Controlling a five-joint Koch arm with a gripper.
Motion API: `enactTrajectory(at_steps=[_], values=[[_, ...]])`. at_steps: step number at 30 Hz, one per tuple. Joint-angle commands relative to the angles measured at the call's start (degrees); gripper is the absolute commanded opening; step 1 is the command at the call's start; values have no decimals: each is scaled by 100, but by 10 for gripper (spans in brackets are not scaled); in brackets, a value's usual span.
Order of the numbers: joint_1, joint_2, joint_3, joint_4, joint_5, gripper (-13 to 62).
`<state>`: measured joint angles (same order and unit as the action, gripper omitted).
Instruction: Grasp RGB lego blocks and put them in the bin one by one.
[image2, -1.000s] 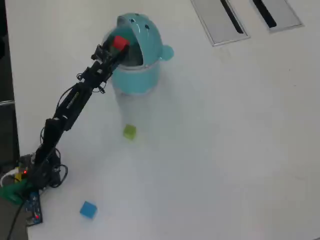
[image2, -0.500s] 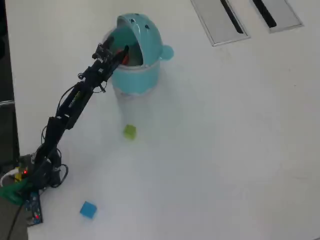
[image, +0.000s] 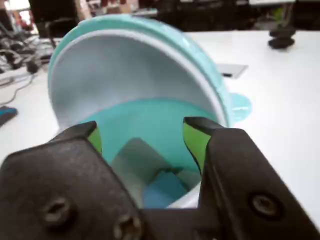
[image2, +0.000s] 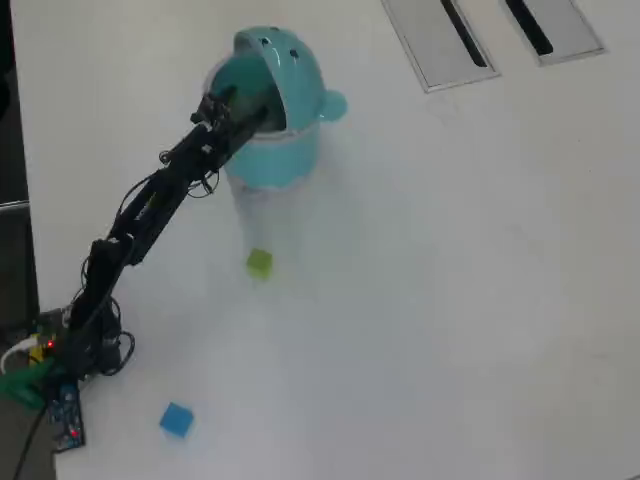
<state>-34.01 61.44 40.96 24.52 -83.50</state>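
The round teal-blue plastic bin (image2: 272, 120) with its domed hinged lid is being shown in the upper left of the overhead view, standing on the white table (image2: 450, 300), and the thin black arm (image2: 140, 220) is being stretched toward it from its base at the lower left edge of that view. The black gripper (image: 142, 135) is being held over the bin's mouth, under the raised lid (image: 150, 45); in the wrist view its two jaws with yellow-green inner pads are being kept apart with nothing between them, the bin's teal interior being seen through the gap. Blurred pale and blue shapes are being seen down inside the bin in the wrist view, and what they are cannot be told; the red block is not being shown clearly in either view. The small yellow-green plastic cube (image2: 259, 263) is lying on the table below the bin in the overhead view, apart from it and to the right of the arm. The small blue plastic cube (image2: 176, 419) is lying near the lower left corner, close to the arm's base. Two flat grey rectangular panels (image2: 440, 40) with dark slots are being seen at the top right of the overhead view, well apart from the bin.
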Motion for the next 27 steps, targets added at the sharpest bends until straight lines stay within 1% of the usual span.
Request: enactTrajectory(at_steps=[1, 8, 13, 16, 19, 23, 27], values=[[193, 729, -9, -26, -97, 302], [870, 2021, 1740, -62, -220, 302], [1362, 2698, 2707, -18, -246, 302], [1582, 3085, 3437, -18, -281, 318], [1767, 3261, 3964, -18, -325, 337], [1960, 3639, 4966, -53, -773, 337], [2215, 3779, 5625, -281, -1055, 337]])
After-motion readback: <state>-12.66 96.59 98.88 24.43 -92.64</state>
